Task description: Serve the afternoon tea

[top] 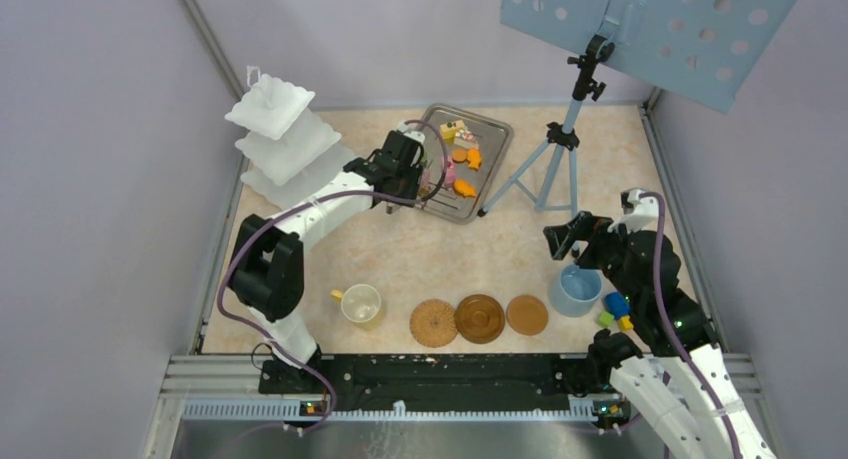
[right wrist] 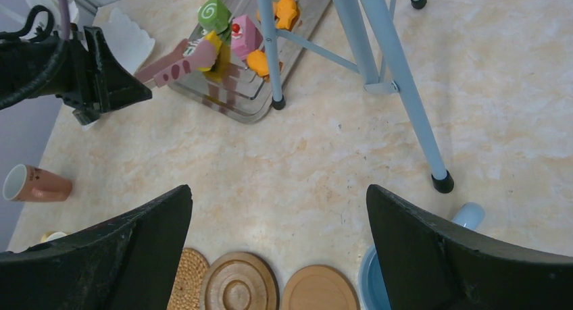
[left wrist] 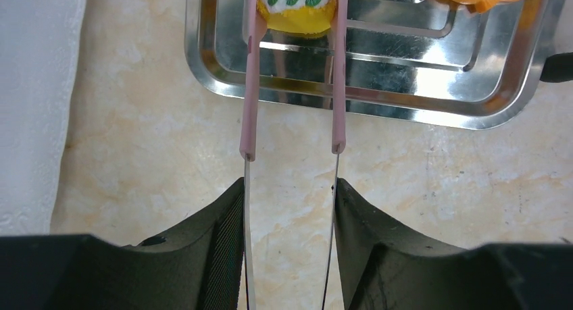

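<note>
My left gripper [top: 412, 184] [left wrist: 290, 185] is shut on the pink tongs [left wrist: 250, 87]. The tong tips pinch a yellow wedge topped with green slices [left wrist: 297, 9] [right wrist: 209, 50] over the near end of the metal tray [top: 492, 139] [left wrist: 203, 67]. A green swirl roll [right wrist: 214, 14], a pink slice [right wrist: 244, 34] and orange biscuits [right wrist: 286, 9] lie in the tray. The white three-tier stand [top: 285, 139] is left of the tray. Three brown coasters [top: 480, 318] [right wrist: 238, 283] line the near edge. My right gripper [top: 565, 237] [right wrist: 278, 192] is open and empty above the table, beside the blue cup [top: 577, 291].
A light-blue tripod [top: 560, 149] [right wrist: 399, 67] stands between the tray and my right arm. A clear cup with a yellow handle [top: 361, 303] sits left of the coasters. A brown cup [right wrist: 34, 184] lies at the left. Blue, green and yellow blocks [top: 617, 307] sit by the blue cup.
</note>
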Controlling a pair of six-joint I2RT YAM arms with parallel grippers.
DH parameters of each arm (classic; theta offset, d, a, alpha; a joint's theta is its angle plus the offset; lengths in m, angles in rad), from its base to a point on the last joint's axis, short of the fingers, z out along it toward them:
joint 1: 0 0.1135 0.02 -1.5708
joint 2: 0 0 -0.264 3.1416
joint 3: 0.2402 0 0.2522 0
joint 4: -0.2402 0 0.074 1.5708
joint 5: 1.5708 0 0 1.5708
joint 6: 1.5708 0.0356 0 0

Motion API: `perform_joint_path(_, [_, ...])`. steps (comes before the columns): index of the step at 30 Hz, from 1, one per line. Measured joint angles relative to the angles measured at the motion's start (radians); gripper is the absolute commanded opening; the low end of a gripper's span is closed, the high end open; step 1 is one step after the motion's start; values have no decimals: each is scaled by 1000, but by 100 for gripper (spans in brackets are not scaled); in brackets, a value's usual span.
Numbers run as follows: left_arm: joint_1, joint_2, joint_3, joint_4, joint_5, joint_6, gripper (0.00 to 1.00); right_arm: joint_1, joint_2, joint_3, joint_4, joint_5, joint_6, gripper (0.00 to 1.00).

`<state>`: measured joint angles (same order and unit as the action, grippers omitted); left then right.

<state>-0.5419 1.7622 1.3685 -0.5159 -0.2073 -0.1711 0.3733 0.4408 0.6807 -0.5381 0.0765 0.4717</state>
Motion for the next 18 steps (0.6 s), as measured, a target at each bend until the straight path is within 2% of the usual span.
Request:
perform_joint_path(10, [0, -203, -66, -12, -56, -13, 32, 0, -1, 0, 0, -17, 0, 98])
perform_joint_path(18, [6, -235, -148, -12, -185, -9, 33, 0, -1, 0, 0, -25, -9, 99])
